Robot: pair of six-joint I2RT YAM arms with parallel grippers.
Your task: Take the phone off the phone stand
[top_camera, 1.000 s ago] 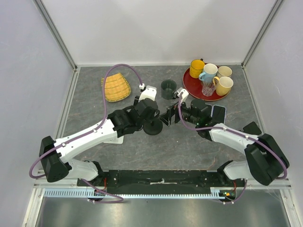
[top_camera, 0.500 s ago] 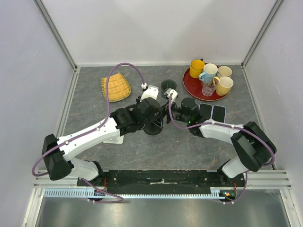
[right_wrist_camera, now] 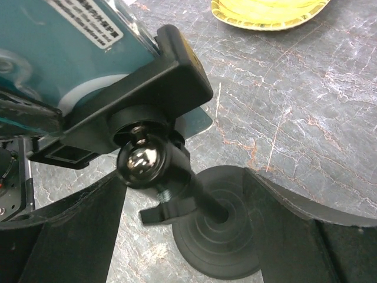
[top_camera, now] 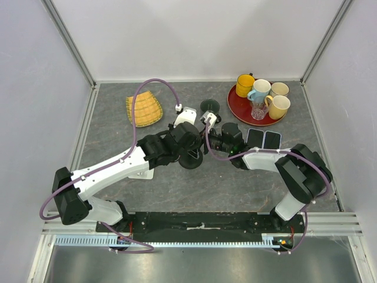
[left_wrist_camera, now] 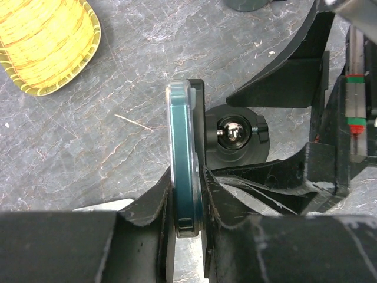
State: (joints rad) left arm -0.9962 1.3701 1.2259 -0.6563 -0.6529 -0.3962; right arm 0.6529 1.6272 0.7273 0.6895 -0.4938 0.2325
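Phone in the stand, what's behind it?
The stand's black cradle backs the phone, with a shiny ball joint behind that and the round base below. The phone's front face cannot be seen.

grey stone table (top_camera: 135, 197) carries basket (top_camera: 144, 109), red tray (top_camera: 237, 105), dark cup (top_camera: 210, 107), stand base (top_camera: 189, 160).

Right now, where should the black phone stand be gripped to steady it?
Probably its thin smooth stem below the shiny ball joint, approached sideways from the right, as the open right end effector straddles it. The flat round base offers no pinchable faces.
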